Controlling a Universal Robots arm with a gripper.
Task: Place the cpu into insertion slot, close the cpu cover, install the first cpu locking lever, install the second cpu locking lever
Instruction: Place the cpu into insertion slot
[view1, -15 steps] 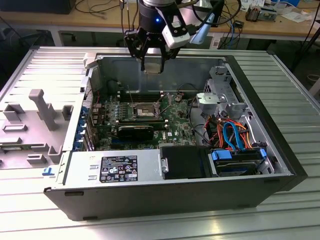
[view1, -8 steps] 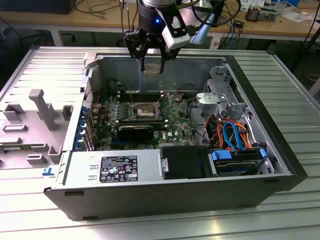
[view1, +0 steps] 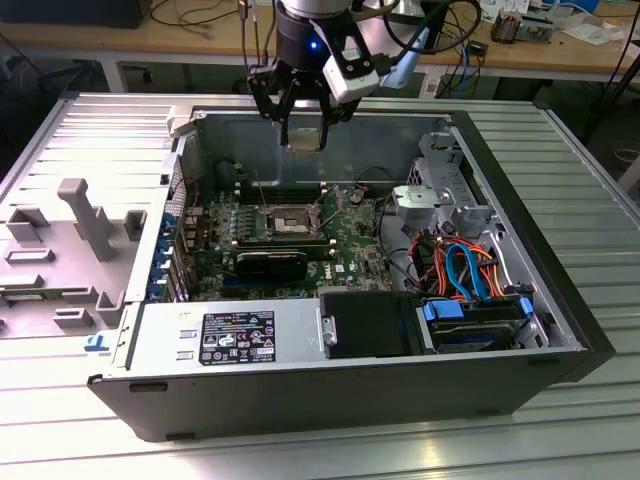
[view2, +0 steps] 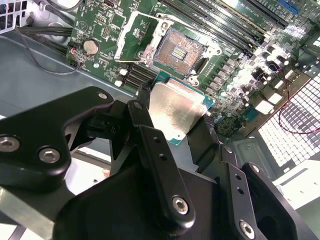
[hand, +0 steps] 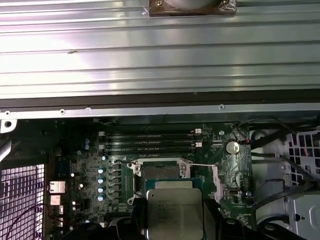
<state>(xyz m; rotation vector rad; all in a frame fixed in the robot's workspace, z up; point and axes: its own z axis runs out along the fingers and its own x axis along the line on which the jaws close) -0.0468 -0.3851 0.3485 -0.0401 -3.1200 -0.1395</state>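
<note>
One small flat chip, the cpu (view2: 177, 107), is probably light and stiff, with a slick metal top and a delicate underside, so its bare edges are the safe place to grip. Across the second wrist view, a black finger (view2: 140, 112) presses one edge, the chip spans the gap, and the opposite finger bears on the far edge. The gripper (view1: 303, 135) is clamped on it, well above the insertion slot (view2: 179, 50), whose cpu cover (view2: 139, 32) stands flipped open.
</note>
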